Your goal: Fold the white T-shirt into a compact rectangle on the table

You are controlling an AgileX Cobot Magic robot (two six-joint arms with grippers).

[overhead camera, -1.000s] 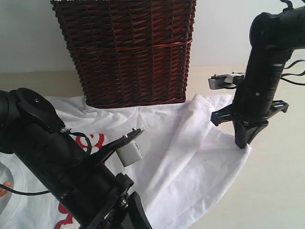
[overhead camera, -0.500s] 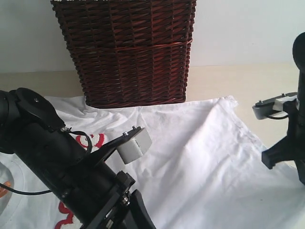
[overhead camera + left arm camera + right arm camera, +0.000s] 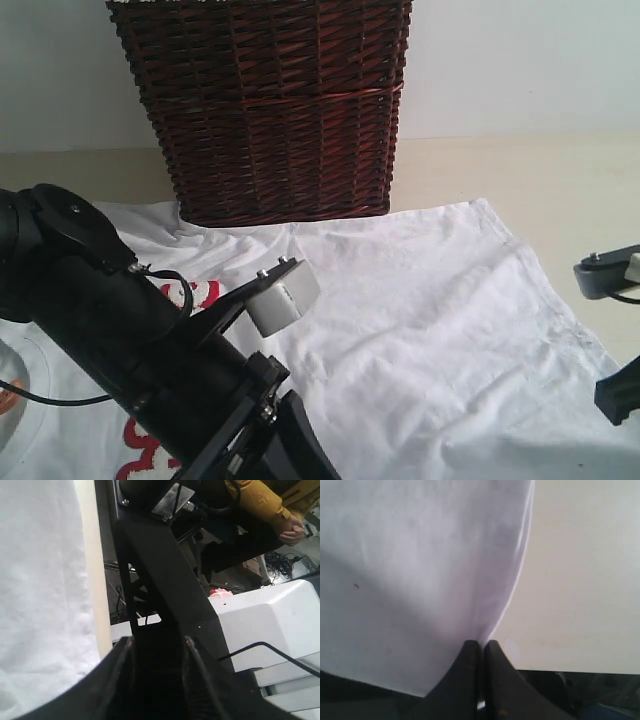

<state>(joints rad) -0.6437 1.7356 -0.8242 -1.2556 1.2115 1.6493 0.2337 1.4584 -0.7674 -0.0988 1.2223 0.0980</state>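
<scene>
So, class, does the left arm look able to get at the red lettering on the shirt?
Probably yes. The red lettering lies on the shirt right beside the left arm, partly under it, with nothing on top. The basket stands behind, out of the way.

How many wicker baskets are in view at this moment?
1. The wicker basket stands at the far side of the table, just behind the spread white T-shirt. No other shows, though the left arm blocks part of the view.

Soft creased cloth T-shirt [image 3: 430, 310], smooth matt table [image 3: 520, 170], rough woven wicker basket [image 3: 270, 110]
</scene>
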